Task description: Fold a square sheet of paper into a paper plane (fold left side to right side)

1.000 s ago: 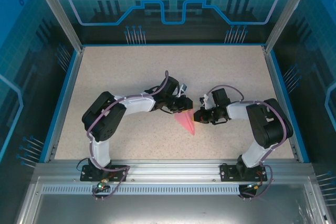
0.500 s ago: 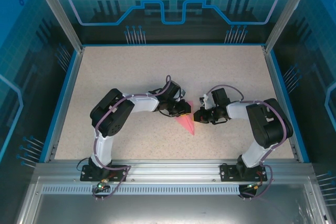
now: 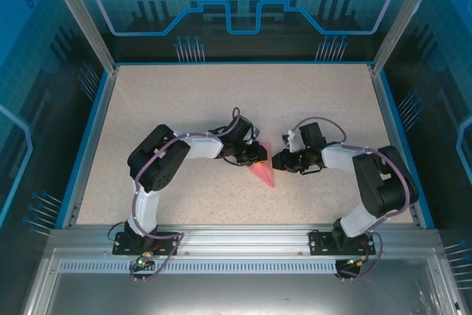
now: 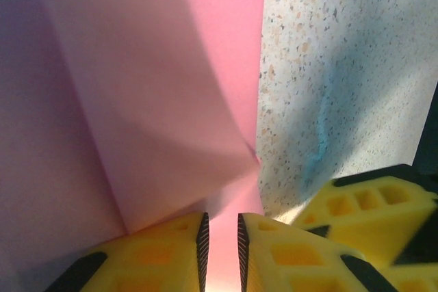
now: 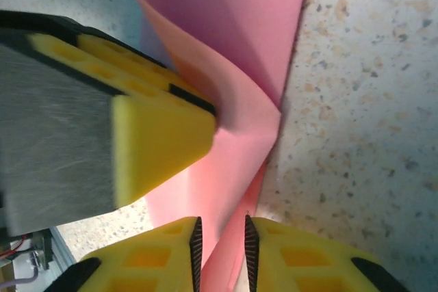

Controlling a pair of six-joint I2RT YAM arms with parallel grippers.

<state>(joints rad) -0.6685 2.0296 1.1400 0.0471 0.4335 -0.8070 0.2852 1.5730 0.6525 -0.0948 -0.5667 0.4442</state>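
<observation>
The pink-red sheet of paper lies mid-table as a small folded wedge, its tip pointing toward me. My left gripper rests on its upper left part. In the left wrist view its jaws stand a narrow gap apart over the paper, with a raised flap running to the left fingertip. My right gripper meets the wedge from the right. Its jaws are slightly apart, and a standing fold of the paper passes loosely between them. The left gripper's yellow fingertip presses the paper beside that fold.
The speckled beige tabletop is bounded by a blue rim on the left, back and right. An aluminium rail carries both arm bases at the near edge. The two grippers nearly touch over the paper.
The right gripper's jaws have parted a little from shut, and its arm has shifted slightly right. The left arm's elbow swung right earlier, with its gripper staying on the paper.
</observation>
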